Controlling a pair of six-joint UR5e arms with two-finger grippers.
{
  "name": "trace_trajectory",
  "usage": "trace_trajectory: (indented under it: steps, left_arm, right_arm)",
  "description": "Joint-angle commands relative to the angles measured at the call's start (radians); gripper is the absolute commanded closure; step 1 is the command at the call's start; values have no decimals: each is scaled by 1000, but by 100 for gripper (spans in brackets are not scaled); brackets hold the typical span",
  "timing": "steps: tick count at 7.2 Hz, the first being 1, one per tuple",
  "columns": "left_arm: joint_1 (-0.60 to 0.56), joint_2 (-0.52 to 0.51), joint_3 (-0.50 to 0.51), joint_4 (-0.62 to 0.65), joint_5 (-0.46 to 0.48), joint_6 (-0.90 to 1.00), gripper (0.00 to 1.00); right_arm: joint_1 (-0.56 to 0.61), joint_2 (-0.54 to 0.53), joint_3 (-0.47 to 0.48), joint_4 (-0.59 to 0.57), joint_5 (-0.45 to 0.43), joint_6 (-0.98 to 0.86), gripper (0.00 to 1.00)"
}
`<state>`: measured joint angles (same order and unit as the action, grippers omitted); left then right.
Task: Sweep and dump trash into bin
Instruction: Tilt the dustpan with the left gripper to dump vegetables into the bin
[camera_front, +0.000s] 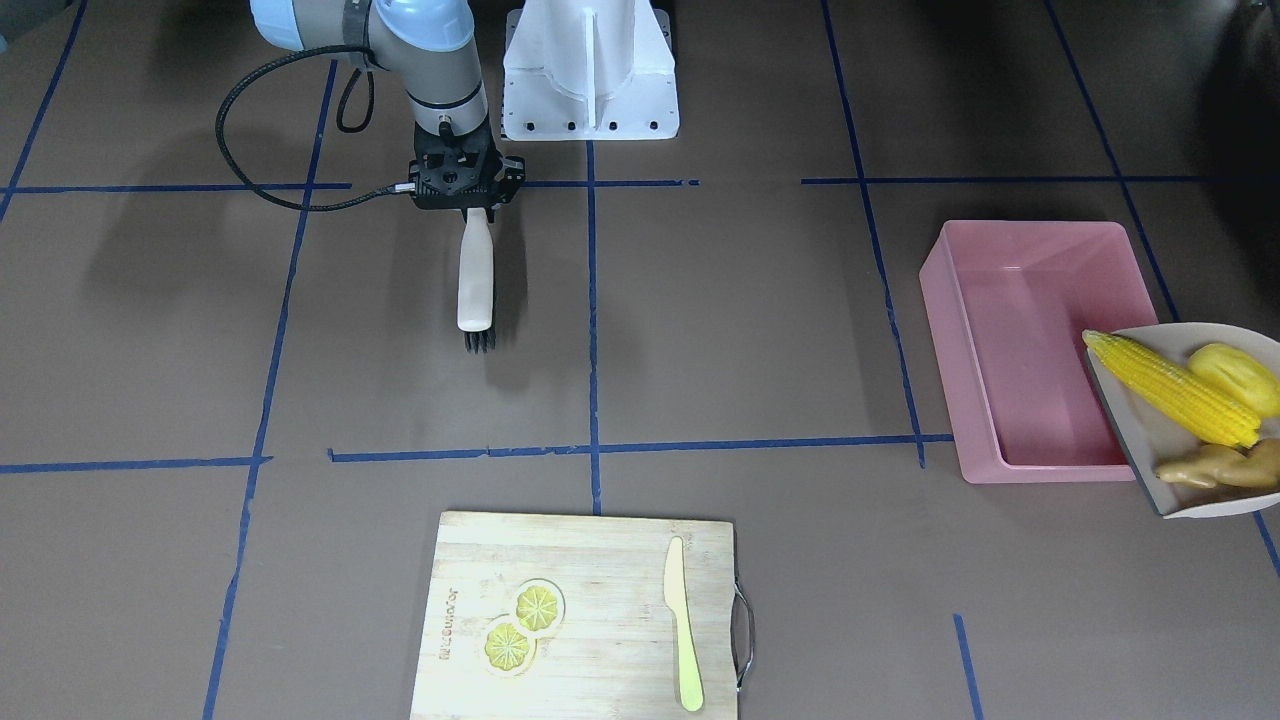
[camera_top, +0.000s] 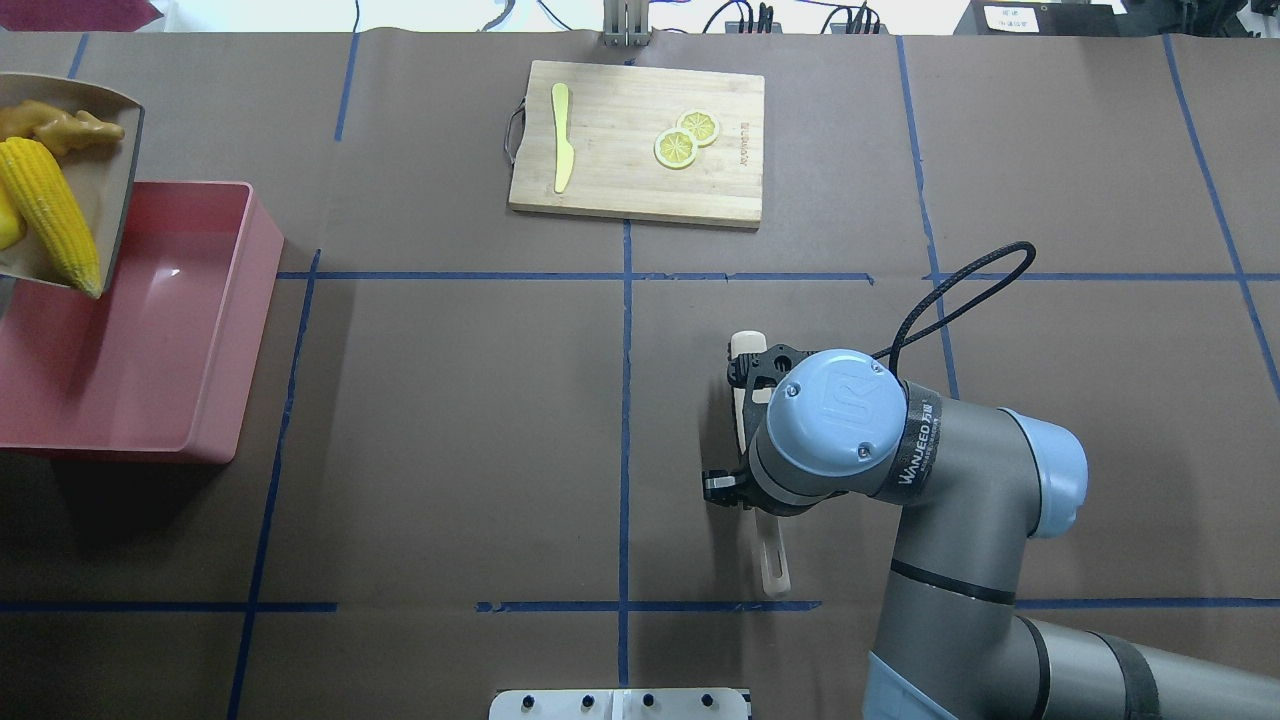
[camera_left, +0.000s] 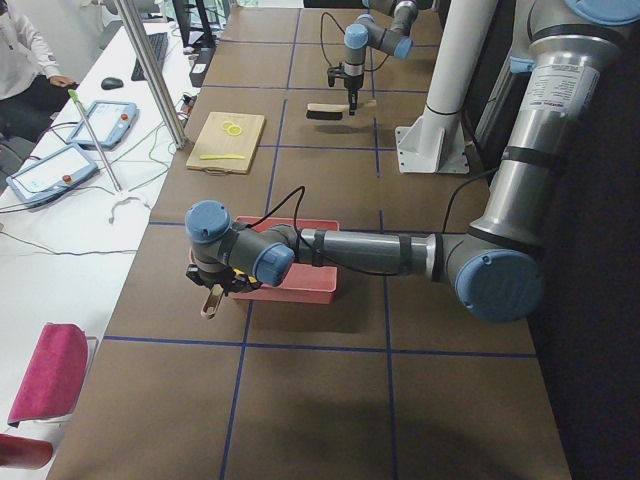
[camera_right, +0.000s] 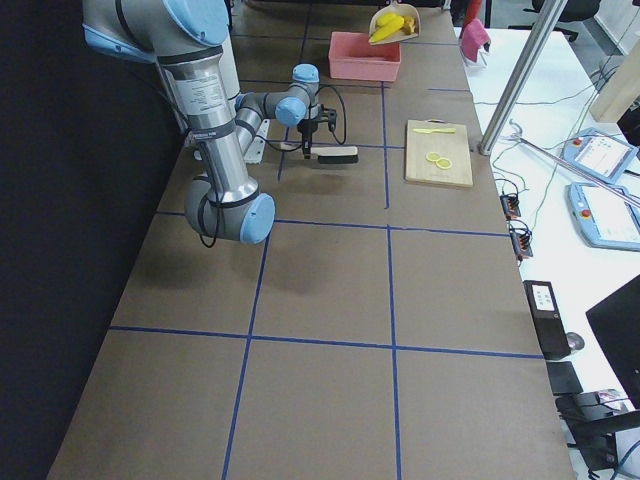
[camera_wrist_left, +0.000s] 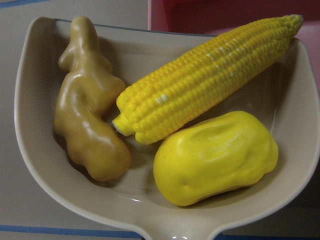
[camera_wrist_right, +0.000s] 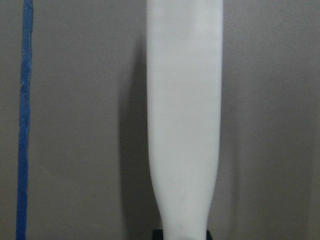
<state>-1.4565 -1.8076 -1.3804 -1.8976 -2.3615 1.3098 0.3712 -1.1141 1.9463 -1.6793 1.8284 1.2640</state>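
Note:
The beige dustpan is held up, tilted, over the far end of the pink bin. It holds the corn cob, the lumpy yellow vegetable and the tan ginger root. The corn's tip reaches over the bin. The left wrist view shows all three in the pan. My left gripper is shut on the pan's handle. My right gripper is shut on the white handle of the brush, bristles low over the table.
A wooden cutting board lies at the operators' edge with two lemon slices and a pale green knife. The white robot base stands behind the brush. A black cable loops beside the right wrist.

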Motion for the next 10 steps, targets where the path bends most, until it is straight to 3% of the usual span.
trace_trajectory:
  steps: [1, 2, 4, 6, 8, 10]
  left_arm:
    - [1, -3, -73, 156, 8, 17, 100]
    - [2, -1, -119, 243, 8, 17, 100]
    - [4, 7, -141, 262, 49, 16, 100]
    - [15, 7, -199, 326, 177, 63, 100]
    - [8, 10, -285, 426, 334, 228, 100]
    - [13, 23, -292, 423, 387, 264, 100]
  right_arm:
    - [0, -4, 0, 1, 0, 0, 100]
    - [0, -4, 0, 1, -1, 0, 100]
    - [-2, -13, -1, 1, -1, 0, 100]
    - [-3, -15, 0, 1, -1, 3, 100]
    - [-5, -13, 0, 1, -3, 5, 100]
    - [-5, -13, -1, 1, -3, 5, 100]
